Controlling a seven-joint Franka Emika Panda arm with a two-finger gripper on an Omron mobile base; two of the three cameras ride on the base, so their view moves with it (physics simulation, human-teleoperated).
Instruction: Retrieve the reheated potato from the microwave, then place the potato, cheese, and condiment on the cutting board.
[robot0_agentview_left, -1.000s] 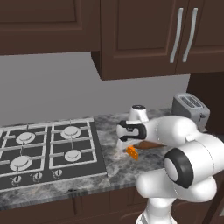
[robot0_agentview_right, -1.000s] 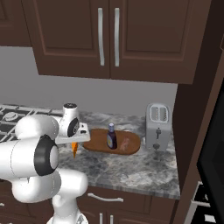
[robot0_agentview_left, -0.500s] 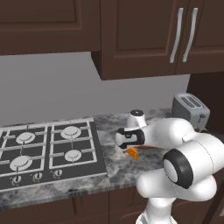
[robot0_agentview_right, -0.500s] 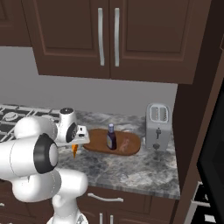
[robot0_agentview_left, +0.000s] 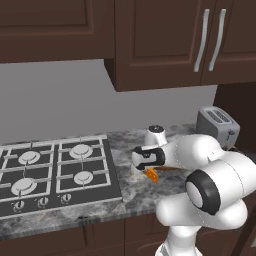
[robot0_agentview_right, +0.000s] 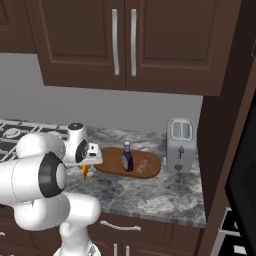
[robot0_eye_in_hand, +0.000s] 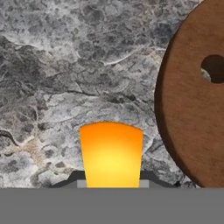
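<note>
The cheese (robot0_eye_in_hand: 111, 155), an orange wedge, sits between my fingertips (robot0_eye_in_hand: 146, 177) on the granite counter. My gripper (robot0_agentview_left: 150, 171) is shut on it, pointing down just left of the cutting board (robot0_eye_in_hand: 192, 113). From the right, the gripper (robot0_agentview_right: 85, 167) holds the cheese (robot0_agentview_right: 85, 172) beside the reddish-brown board (robot0_agentview_right: 152, 171). On the board stand the condiment (robot0_agentview_right: 127, 157) bottle and a small pale lumpy potato (robot0_agentview_right: 143, 164). A black glass front at the far right looks like the microwave (robot0_agentview_right: 244, 165).
A gas hob (robot0_agentview_left: 50, 170) covers the counter to the left of the hand. A silver toaster (robot0_agentview_right: 180, 145) stands right of the board, against a tall dark cabinet side. Wall cabinets (robot0_agentview_right: 125, 40) hang overhead. Bare granite (robot0_agentview_right: 150, 195) lies in front of the board.
The hand has come down over the cheese and its fingers have closed on the wedge. The cheese, bottle and board stay where they were.
</note>
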